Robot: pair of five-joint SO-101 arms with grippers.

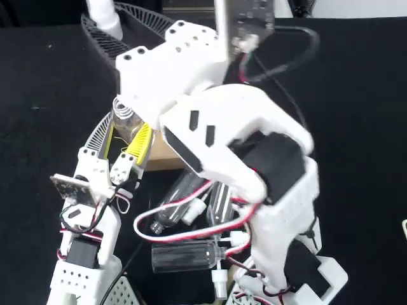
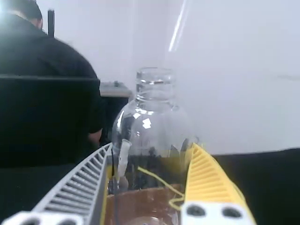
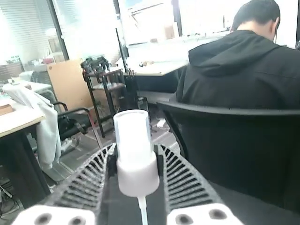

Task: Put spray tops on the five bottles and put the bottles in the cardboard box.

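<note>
Gripping bottle [image 2: 152, 136], left claw [image 2: 151, 150]; right claw [image 3: 136, 151] clamps spray top [image 3: 136, 164].

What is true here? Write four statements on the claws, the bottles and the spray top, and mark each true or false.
1. The left claw grips a clear bottle that stands upright. True.
2. That bottle has a spray top screwed on. False: its neck is bare and open.
3. The right claw is open and empty. False: it is shut on a white spray top.
4. Other bottles lie on their sides on the table. True.
</note>
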